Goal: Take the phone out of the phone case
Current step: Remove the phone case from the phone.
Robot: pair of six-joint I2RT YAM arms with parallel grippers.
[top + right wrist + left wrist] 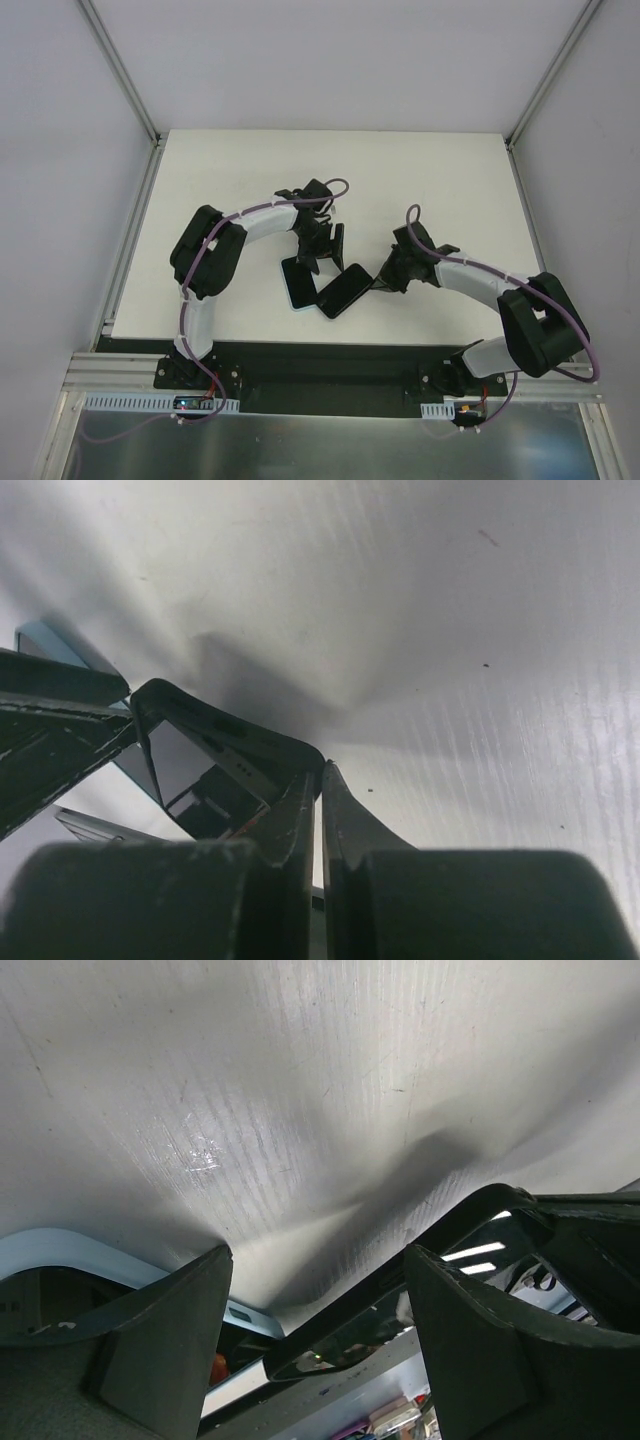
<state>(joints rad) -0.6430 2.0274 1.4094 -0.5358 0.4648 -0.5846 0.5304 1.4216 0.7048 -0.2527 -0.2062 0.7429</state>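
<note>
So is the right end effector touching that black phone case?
Touching. The right wrist view shows the black phone case with its corner pressed against the right end effector at the fingertips.

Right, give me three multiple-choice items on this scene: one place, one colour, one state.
1. Seen from above, the case lies on which side of the phone?
A. the left arm's side
B. the right arm's side
C. the table's far edge

2. The phone's rim is
A. red
B. light blue
C. yellow

3. The left gripper is
A. open
B. shut
C. out of view

Answers:
1 B, the black case sits right of the phone.
2 B, a pale blue edge shows.
3 A, its fingers stand well apart.
</note>
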